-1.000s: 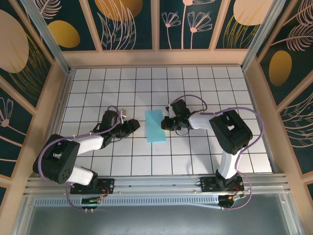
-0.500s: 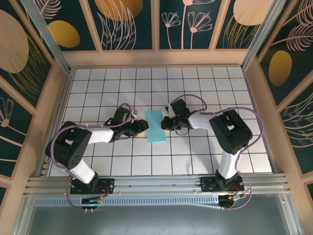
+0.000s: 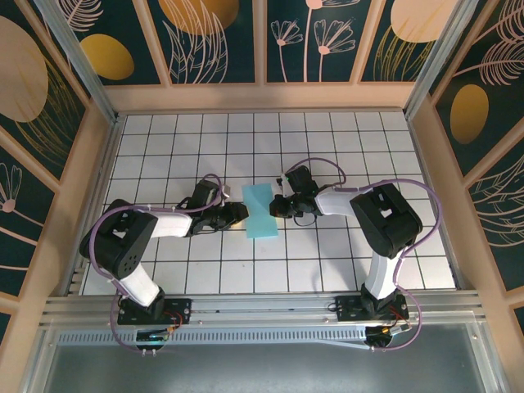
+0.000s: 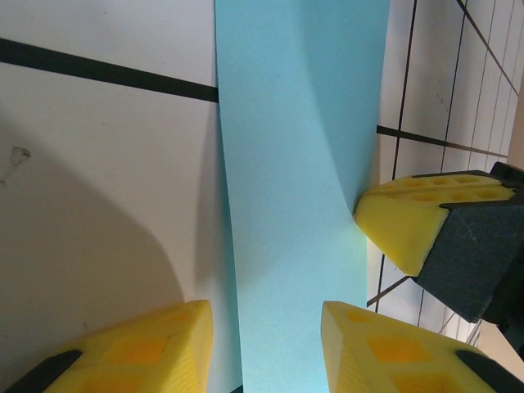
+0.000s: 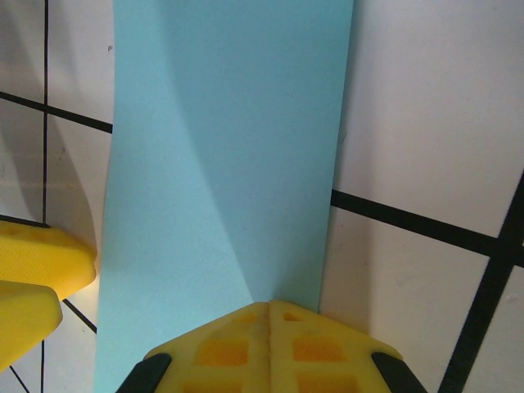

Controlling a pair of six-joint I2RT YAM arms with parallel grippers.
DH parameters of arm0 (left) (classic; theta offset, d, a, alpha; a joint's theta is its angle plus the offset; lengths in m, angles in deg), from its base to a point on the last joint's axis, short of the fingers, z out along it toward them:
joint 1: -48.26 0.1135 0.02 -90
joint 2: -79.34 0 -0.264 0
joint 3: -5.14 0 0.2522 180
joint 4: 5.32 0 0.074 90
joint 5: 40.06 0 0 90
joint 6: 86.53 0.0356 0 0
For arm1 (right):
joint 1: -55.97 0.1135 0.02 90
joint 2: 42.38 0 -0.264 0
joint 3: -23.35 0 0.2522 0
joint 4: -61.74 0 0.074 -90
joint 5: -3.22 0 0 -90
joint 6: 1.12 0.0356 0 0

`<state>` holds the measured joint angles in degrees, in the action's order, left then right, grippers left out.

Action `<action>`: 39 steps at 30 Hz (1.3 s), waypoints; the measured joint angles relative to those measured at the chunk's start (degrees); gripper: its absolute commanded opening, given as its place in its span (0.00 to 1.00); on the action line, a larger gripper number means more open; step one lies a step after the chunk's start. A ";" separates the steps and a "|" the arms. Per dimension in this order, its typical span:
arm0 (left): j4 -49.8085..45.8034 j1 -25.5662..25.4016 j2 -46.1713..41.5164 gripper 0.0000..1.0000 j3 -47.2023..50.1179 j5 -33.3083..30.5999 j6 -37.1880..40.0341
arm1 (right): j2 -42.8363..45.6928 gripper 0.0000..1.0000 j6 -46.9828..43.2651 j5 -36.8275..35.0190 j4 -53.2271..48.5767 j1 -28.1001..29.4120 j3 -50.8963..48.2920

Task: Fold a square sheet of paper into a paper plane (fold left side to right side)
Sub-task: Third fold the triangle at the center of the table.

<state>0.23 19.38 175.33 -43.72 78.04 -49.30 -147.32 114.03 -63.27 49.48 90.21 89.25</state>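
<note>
The square sheet of paper (image 3: pixel 260 211) lies flat on the tiled table as a narrow turquoise strip, one tile wide, apparently folded in half. My left gripper (image 3: pixel 241 214) is at its left edge, open, the jaws straddling that edge (image 4: pixel 266 352) with the paper (image 4: pixel 295 188) running between them. My right gripper (image 3: pixel 277 205) is shut, its joined yellow fingertips (image 5: pixel 270 327) resting on the paper (image 5: pixel 221 155) near its right edge. The paper bows up slightly beside them. The right fingers (image 4: pixel 409 217) and left fingers (image 5: pixel 37 274) show in each other's wrist views. The paper plane is out of view.
White tiled table (image 3: pixel 327 254) with black grid lines, walled in by a wooden frame (image 3: pixel 426 164) on three sides. A metal rail (image 3: pixel 262 307) with the arm bases runs along the near edge.
My left arm has swung right, bringing its open gripper from a tile away up to the paper's left edge. The right gripper and the paper have stayed put.
</note>
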 measured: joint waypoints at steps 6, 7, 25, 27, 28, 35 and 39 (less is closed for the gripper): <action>-0.11 -0.17 1.11 0.40 -1.14 0.61 0.00 | 0.00 0.00 0.00 0.00 0.00 0.00 0.00; -0.15 -0.22 1.36 0.40 -1.42 0.68 0.00 | 0.00 0.00 0.00 0.00 0.00 0.00 0.00; -1.38 -0.72 2.05 0.42 -3.06 0.68 -0.70 | 0.00 0.00 0.00 0.02 0.00 0.04 0.00; -1.31 -0.83 2.10 0.38 -3.10 0.31 -0.96 | 0.00 0.00 0.00 0.02 0.00 0.04 0.00; -1.27 -0.94 2.27 0.35 -3.19 0.13 -1.03 | 0.00 0.00 0.00 0.02 0.00 0.04 0.00; -1.57 -1.46 2.54 0.18 -3.45 -1.07 -0.85 | 0.00 0.00 0.00 0.00 0.00 0.11 0.00; -1.60 -1.46 2.54 0.08 -3.45 -1.64 -0.76 | 0.00 0.00 0.02 -0.02 0.00 0.11 0.00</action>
<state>-1.37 17.91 177.87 -47.17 76.40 -50.07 -147.32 114.05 -63.29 49.48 90.32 89.25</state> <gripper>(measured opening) 0.126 0.049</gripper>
